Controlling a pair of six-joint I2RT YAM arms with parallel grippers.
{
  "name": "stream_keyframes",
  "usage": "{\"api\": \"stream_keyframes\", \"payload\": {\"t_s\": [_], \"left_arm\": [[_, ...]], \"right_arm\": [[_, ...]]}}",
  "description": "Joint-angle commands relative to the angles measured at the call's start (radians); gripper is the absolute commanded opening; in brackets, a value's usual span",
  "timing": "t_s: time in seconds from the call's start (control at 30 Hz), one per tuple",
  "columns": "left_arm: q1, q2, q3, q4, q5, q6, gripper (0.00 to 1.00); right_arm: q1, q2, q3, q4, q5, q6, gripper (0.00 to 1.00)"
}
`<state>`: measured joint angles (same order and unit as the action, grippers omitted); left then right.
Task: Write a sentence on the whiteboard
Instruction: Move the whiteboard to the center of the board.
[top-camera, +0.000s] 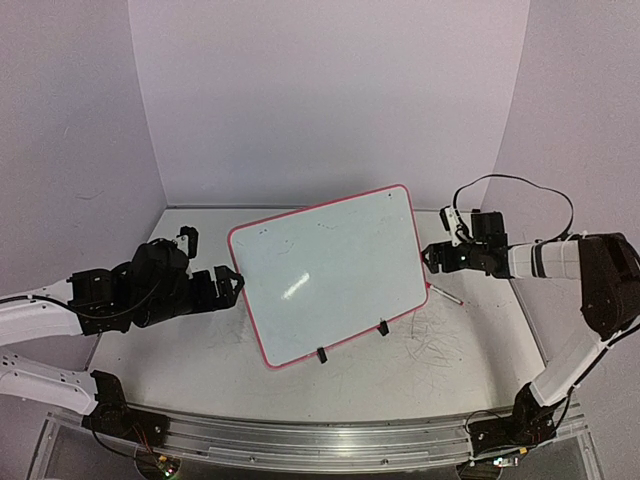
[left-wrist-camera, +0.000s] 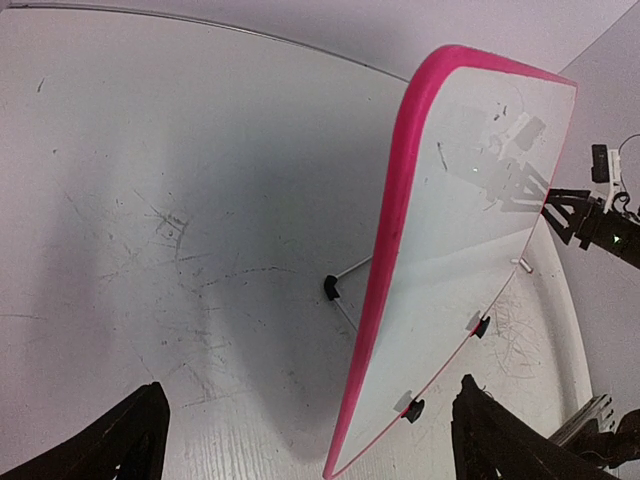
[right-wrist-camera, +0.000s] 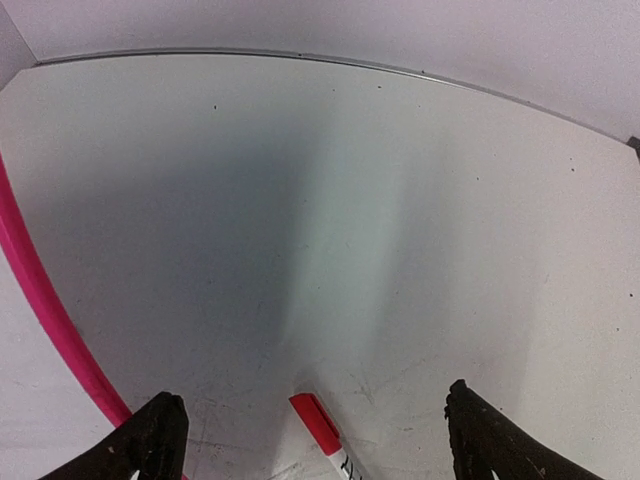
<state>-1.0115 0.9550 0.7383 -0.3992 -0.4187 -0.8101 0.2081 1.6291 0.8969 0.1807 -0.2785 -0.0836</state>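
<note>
The whiteboard (top-camera: 325, 275) stands propped and tilted mid-table, its glossy face ringed by a red-pink rim (left-wrist-camera: 395, 240). The sentence is out of view; the face shows only faint specks. My left gripper (top-camera: 225, 285) is open just off the board's left edge, its dark fingertips (left-wrist-camera: 135, 440) wide apart in the left wrist view. My right gripper (top-camera: 432, 258) is open beside the board's right edge, holding nothing. A red-capped marker (right-wrist-camera: 318, 422) lies on the table below and between its fingers (right-wrist-camera: 480, 435); it also shows as a thin marker (top-camera: 447, 294) in the top view.
Two black clip feet (top-camera: 321, 355) hold the board's lower edge, and a wire stand foot (left-wrist-camera: 331, 288) props it from behind. Old pen scribbles (top-camera: 440, 335) mark the table at the right. White walls close in the back and sides; a metal rail (top-camera: 320, 440) runs along the front.
</note>
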Motion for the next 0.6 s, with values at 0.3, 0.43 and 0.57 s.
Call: {"api": "stream_keyframes", "payload": {"t_s": [0.3,0.43,0.57], "left_arm": [[0.0,0.002,0.046,0.039,0.01,0.006,1.0],[0.001,0.003,0.039,0.039,0.015,0.003,1.0],[0.001,0.039,0.05,0.039,0.035,0.009,0.99]], "right_arm": [[-0.046,-0.041,-0.024,0.019,0.171,0.096,0.94],[-0.05,0.026,0.014,-0.001,0.096,0.028,0.93],[0.023,0.016,0.004,0.002,0.076,-0.025,0.98]]}}
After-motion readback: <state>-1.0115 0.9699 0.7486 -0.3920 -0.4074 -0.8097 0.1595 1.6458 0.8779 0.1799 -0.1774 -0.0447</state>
